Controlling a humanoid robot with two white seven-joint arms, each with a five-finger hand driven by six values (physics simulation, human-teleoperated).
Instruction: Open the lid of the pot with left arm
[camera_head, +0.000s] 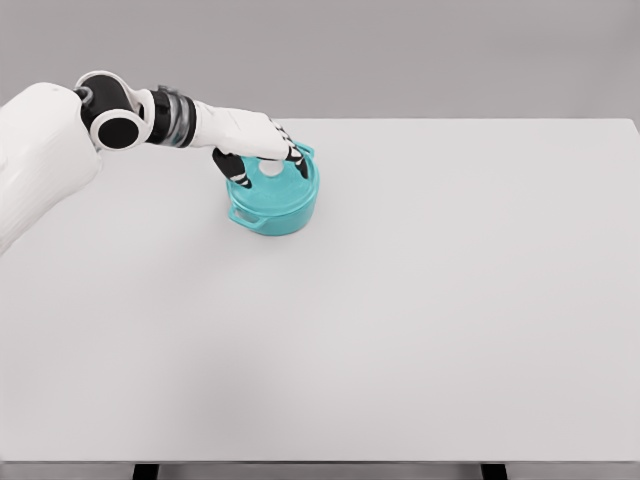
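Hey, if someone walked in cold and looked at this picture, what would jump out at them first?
The teal pot draws the eye first: the only colour on the white table, left of centre toward the far edge, lid still on. Next is the white left arm coming in from the upper left, its left hand over the lid with dark-tipped fingers either side of the pale knob.

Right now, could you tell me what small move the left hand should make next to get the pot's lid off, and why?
Probably close the fingers on the white knob before lifting. The left hand sits over the teal pot, fingertips pointing down on either side of the knob, but the lid sits flat on the rim and no grip is visible yet.
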